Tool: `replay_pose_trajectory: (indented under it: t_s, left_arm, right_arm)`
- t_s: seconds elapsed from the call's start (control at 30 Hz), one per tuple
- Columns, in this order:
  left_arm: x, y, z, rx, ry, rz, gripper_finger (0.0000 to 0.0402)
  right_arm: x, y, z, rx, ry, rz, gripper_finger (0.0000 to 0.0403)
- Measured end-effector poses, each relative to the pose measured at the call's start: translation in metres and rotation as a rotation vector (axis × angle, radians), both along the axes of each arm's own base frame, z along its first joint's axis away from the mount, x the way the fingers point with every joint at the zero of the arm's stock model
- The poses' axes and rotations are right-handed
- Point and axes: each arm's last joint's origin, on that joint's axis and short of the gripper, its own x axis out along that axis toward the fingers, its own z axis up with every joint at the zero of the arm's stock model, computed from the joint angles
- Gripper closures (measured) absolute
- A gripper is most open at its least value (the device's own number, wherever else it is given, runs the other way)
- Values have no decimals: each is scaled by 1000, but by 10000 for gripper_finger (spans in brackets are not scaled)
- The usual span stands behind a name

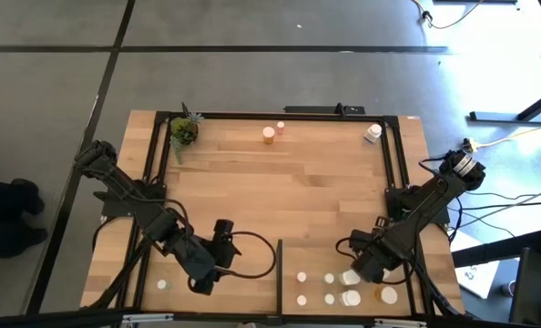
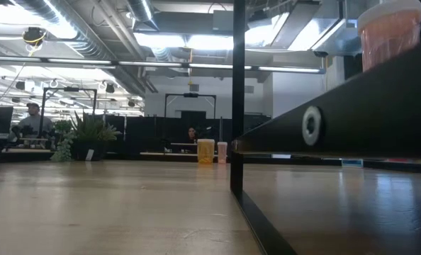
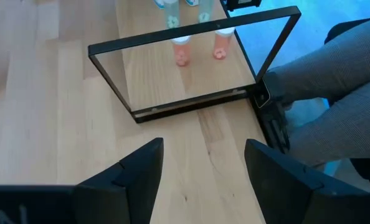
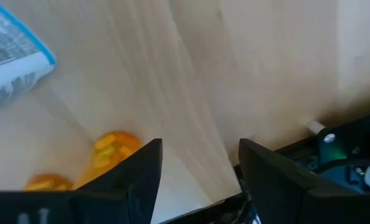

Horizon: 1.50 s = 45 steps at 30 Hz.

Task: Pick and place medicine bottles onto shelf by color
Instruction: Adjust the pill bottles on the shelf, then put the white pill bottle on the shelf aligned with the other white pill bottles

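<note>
Bottles [image 1: 328, 290] cluster on the shelf [image 1: 311, 260]; 3 bottles [image 1: 273, 133] stand at the table's far edge.

The left dark six-joint arm reaches in from the counter's left edge, its links folding diagonally toward the near side, and ends in the left end effector [image 1: 200, 284] well above the near-left part of the counter. In its wrist view the two dark fingers [image 3: 138, 180] stand well apart with bare wood between them. The right dark six-joint arm comes in from the right edge, slanting down toward the near-right corner, where the right end effector [image 1: 360, 271] hangs. Its two dark fingers [image 4: 132, 180] are likewise spread wide, gripping nothing.
</note>
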Motion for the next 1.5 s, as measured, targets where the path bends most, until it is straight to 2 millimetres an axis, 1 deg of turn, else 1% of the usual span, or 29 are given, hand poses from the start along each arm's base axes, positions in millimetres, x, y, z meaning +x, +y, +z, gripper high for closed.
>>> replay_pose_trajectory:
  t_s: [0.47, 0.57, 0.7, 0.9, 1.03, 1.27, 1.37, 1.5]
  left_arm:
    - [1, 1, 0, 13, -3, -7, 182]
    - [1, 1, 0, 14, -3, -7, 182]
    - [1, 1, 0, 14, -3, -6, 182]
    - [1, 2, 0, 0, 1, 25, 182]
    - [-1, 4, -3, 7, 37, 44, 182]
    - [-6, 7, -8, -46, 123, 146, 182]
    - [-10, 8, -10, -82, 180, 173, 182]
    - [-13, 8, -11, -95, 212, 203, 182]
  right_arm:
    - [2, 5, 0, 100, 26, -11, 189]
    - [2, 5, 0, 99, 21, -10, 189]
    - [4, 3, 0, 34, -39, 2, 189]
    - [11, 6, 17, -27, -153, 19, 189]
    - [14, 6, 28, -63, -207, 24, 189]
    - [18, 7, 35, -95, -279, 46, 189]
    - [19, 7, 37, -107, -296, 62, 189]
    - [19, 4, 42, -152, -350, 76, 189]
